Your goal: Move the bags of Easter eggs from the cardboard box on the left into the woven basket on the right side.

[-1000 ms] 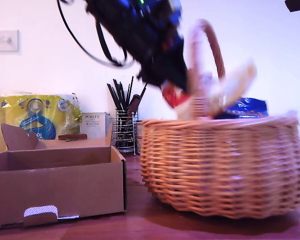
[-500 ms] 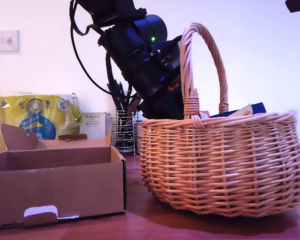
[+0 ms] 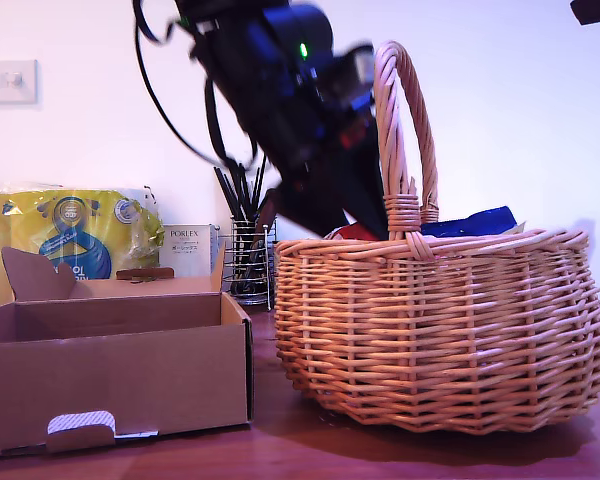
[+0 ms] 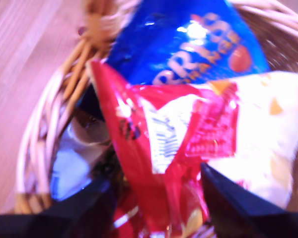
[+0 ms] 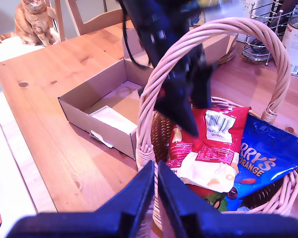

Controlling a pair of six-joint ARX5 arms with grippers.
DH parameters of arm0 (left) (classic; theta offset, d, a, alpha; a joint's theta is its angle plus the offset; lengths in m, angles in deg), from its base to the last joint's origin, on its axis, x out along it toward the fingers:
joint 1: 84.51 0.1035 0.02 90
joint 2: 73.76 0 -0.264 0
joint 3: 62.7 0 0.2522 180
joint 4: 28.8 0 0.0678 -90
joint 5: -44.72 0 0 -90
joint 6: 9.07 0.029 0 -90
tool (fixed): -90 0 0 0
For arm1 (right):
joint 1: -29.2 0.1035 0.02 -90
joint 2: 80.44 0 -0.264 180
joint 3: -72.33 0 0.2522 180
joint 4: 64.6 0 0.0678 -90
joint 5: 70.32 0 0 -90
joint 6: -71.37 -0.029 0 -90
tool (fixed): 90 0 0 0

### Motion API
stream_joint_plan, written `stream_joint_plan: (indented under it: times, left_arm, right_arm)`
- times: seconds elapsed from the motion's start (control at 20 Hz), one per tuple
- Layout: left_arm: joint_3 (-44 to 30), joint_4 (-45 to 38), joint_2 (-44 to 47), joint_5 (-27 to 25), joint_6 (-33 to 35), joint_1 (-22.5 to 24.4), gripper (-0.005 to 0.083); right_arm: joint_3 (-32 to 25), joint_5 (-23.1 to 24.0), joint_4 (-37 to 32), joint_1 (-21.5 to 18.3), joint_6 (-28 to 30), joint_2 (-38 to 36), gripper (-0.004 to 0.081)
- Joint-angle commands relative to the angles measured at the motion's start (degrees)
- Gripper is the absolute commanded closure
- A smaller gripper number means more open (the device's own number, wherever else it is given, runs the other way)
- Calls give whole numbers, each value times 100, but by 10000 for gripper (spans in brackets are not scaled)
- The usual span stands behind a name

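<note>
The wicker basket (image 3: 440, 330) on the counter (image 5: 49, 99) holds light, crinkly, slippery bags; the cardboard box (image 5: 102, 106) seems empty. My first end effector (image 4: 156, 198) gapes over the red bag (image 4: 159, 148); pinch its seam. My second end effector (image 5: 156, 198) is closed, empty.

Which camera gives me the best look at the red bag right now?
The second wrist view: it shows the red bag lying whole in the woven basket among the other bags. The first wrist view shows it close but blurred and cropped. The exterior view shows only a red sliver above the rim.
</note>
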Motion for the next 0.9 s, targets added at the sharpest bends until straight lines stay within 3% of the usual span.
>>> stream_joint_plan:
  times: [0.0,0.1,0.2,0.25,0.35,0.4,0.65,0.85]
  left_arm:
    - [-37,-2,393,-146,90,59,240]
    - [-37,140,597,-372,109,173,250]
    - [-37,437,708,-573,149,345,335]
    - [-37,595,726,-616,136,492,426]
    - [-52,837,726,-420,92,835,725]
    - [-63,881,726,-190,92,994,796]
    - [-251,315,1108,-243,-328,1405,795]
    - [-1388,-925,1996,-820,-726,1438,795]
  right_arm:
    - [46,-2,-17,26,7,0,782]
    - [46,-2,-15,26,7,0,782]
    - [46,-2,-20,26,4,0,782]
    - [46,0,-24,26,-11,0,782]
    - [46,37,-79,24,-188,0,782]
    - [46,151,-133,20,-328,0,782]
    - [44,1200,-431,-68,-1198,0,782]
    - [44,1878,-817,-138,-1561,0,782]
